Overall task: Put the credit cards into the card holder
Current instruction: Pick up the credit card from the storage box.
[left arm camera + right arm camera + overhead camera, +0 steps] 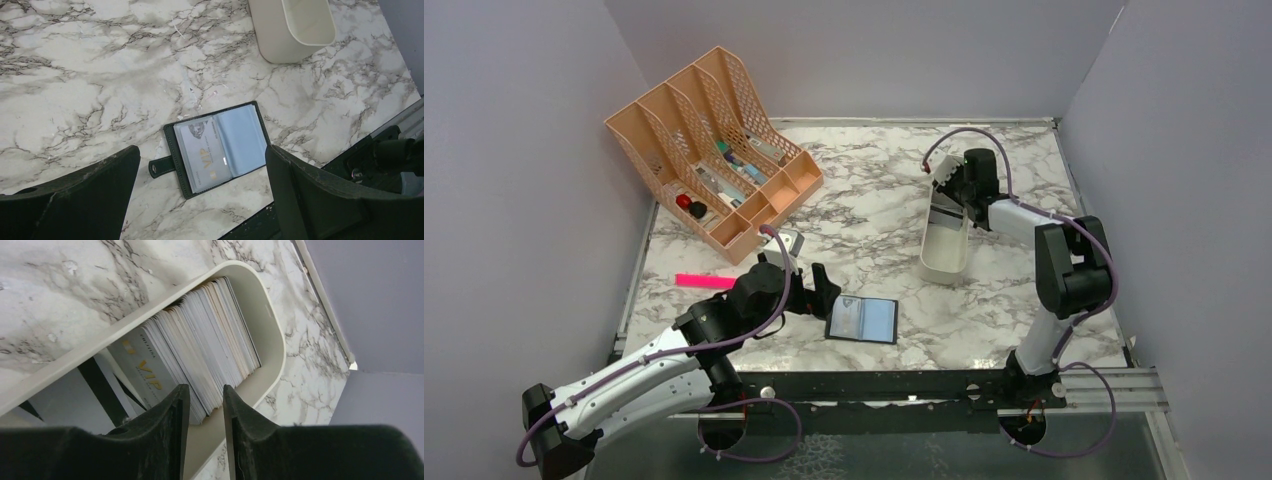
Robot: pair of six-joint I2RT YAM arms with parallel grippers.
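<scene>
The move turns on our right fingers [165,435] and the credit cards [210,350]. The cards stand on edge, packed face to face in a white tray [270,315] at the right of the bench [874,200]. The row runs along the tray's long axis, away from the near edge of the bench, so each card's thin edge points up at us.

The right fingers hang directly over the near end of that row, a narrow gap apart. They straddle the top corner of a few cards, and their pinch line lies along the row, across the cards' thickness. We cannot tell whether the pads already press on a card or only bracket it.

The card holder [862,320] lies open and flat near the front edge, well apart from the tray, to its left. 1 card marked VIP sits in its left sleeve. Our left fingers [310,195] hover above it, spread as wide as they go and holding nothing.

We judge the right arm the nearer 1 for the pick and the left for steadying the holder.
</scene>
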